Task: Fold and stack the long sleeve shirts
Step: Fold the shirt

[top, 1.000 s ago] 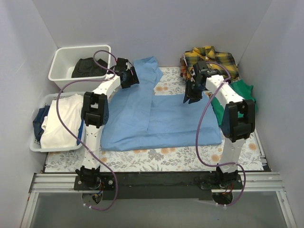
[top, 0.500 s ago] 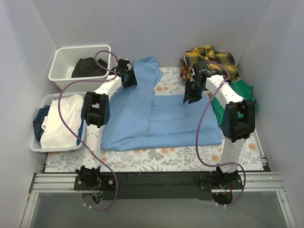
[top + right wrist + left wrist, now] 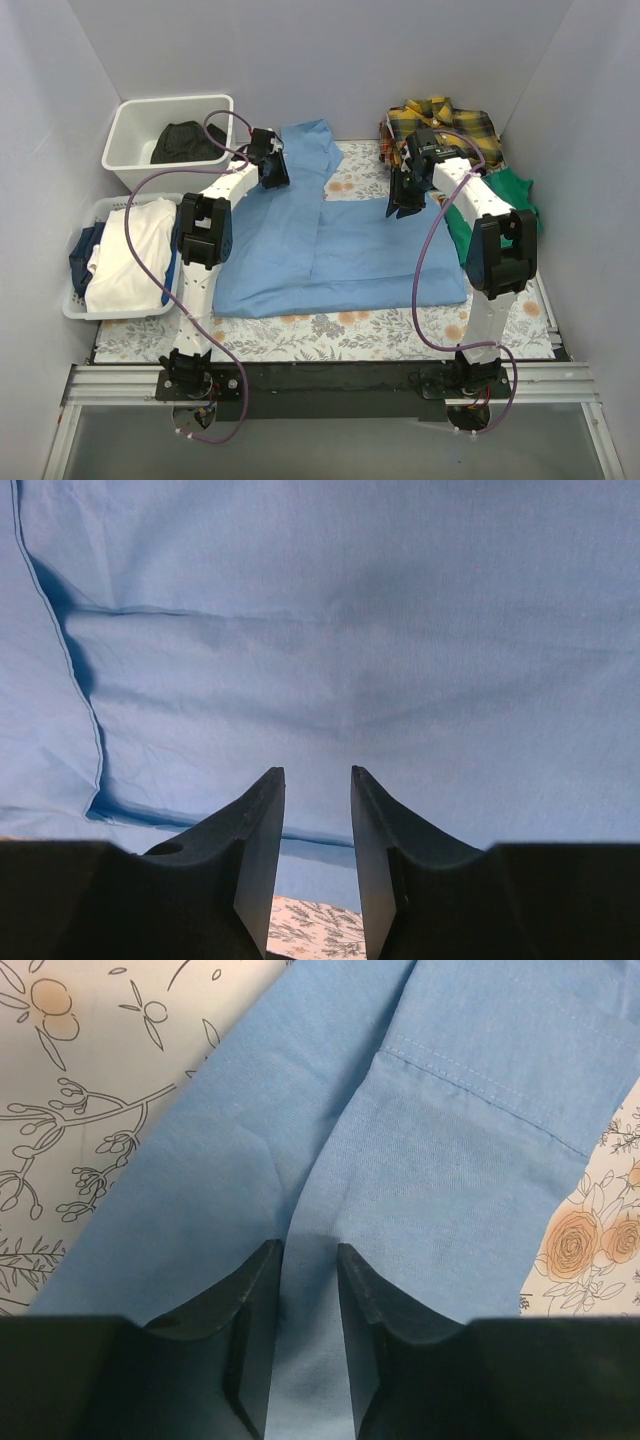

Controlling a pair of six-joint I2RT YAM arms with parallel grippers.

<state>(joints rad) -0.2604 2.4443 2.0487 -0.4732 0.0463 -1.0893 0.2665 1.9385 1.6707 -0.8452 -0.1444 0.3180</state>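
The flowered table point(image 3: 330, 335) is mostly covered by the light blue shirt point(image 3: 340, 250), which lies flat in the middle with one side turned in, so I'd say it's only partly folded. The plaid shirt point(image 3: 450, 120) sits crumpled in the far right corner, not yet folded, and nothing is stacked. The left gripper point(image 3: 305, 1250) is closing over a ridge of the blue sleeve at the far end. The right gripper point(image 3: 315, 775) stands narrowly parted at the shirt's edge; I can't tell if it's holding cloth
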